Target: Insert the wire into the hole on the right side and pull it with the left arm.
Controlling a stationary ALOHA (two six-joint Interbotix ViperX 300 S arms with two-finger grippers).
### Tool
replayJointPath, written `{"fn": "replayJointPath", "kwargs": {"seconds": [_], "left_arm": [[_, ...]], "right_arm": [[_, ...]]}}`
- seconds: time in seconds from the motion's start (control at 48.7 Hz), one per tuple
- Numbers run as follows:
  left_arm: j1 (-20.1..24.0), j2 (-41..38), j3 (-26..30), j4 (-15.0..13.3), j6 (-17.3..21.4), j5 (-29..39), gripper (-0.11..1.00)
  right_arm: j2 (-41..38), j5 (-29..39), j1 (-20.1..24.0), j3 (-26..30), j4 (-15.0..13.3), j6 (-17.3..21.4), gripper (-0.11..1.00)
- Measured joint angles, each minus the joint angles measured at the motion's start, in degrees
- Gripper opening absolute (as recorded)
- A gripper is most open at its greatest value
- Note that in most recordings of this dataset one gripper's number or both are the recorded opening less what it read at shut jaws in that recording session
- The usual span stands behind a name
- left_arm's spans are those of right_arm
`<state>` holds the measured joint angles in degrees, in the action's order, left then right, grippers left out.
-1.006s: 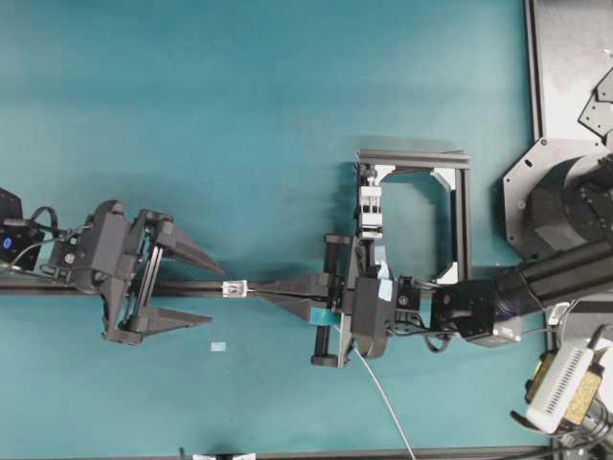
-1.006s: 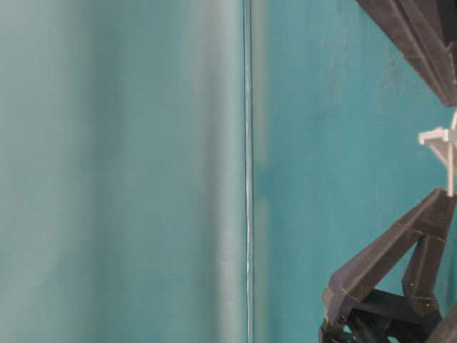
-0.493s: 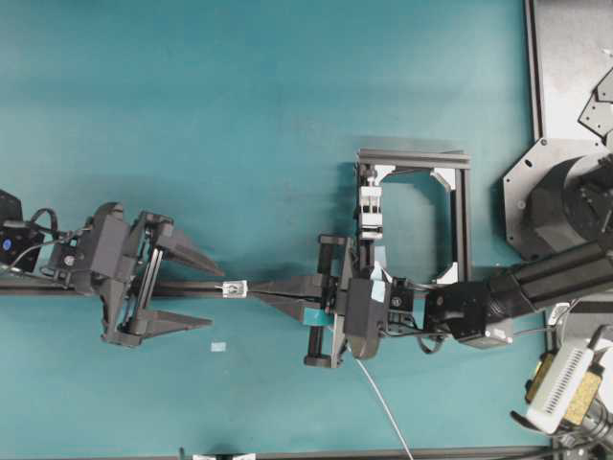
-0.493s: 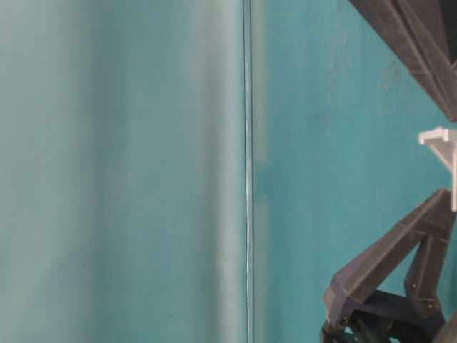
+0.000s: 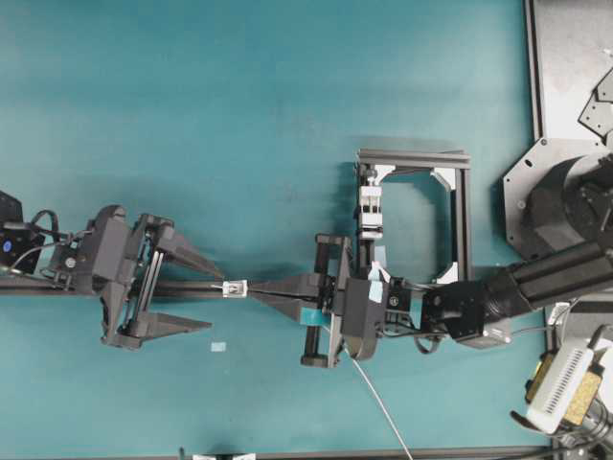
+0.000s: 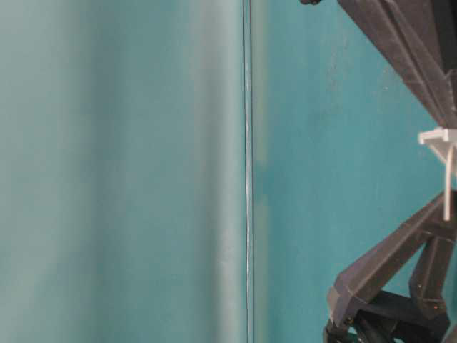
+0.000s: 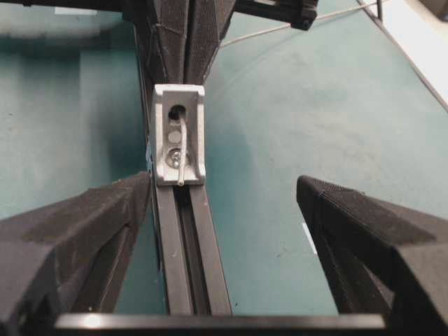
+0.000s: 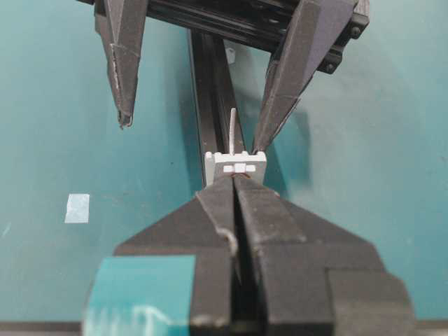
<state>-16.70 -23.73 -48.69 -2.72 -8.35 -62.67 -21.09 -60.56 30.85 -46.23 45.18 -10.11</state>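
The small silver-white bracket sits on a black rail. My right gripper, marked with teal tape, is shut on the thin pale wire, its tips right against the bracket's right side. The wire comes out through the hole and droops over the bracket face. In the right wrist view its end stands up beyond the bracket. My left gripper is open and astride the rail, fingertips level with the bracket, touching nothing.
A black frame with a taller white clamp block stands just behind the right wrist. A small pale tape scrap lies on the teal table. Grey mounting plates fill the right edge.
The right gripper has slid left along the rail up to the bracket, and the wire's end now sticks further out on the left side. The left gripper has hardly moved.
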Motion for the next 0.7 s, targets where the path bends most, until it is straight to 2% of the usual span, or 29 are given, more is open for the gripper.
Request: {"fn": "replayJointPath", "kwargs": {"seconds": [0.369,0.698], "left_arm": [[0.00,5.98,-0.09,-0.09,0.09,6.59,0.57],[-0.09,5.10,1.23,-0.09,0.00,8.96,0.57]], "right_arm": [[0.00,0.09,-0.09,0.09,0.00,0.00,0.02],[0.00,0.09,0.00,0.00,0.00,-0.09,0.02]]}}
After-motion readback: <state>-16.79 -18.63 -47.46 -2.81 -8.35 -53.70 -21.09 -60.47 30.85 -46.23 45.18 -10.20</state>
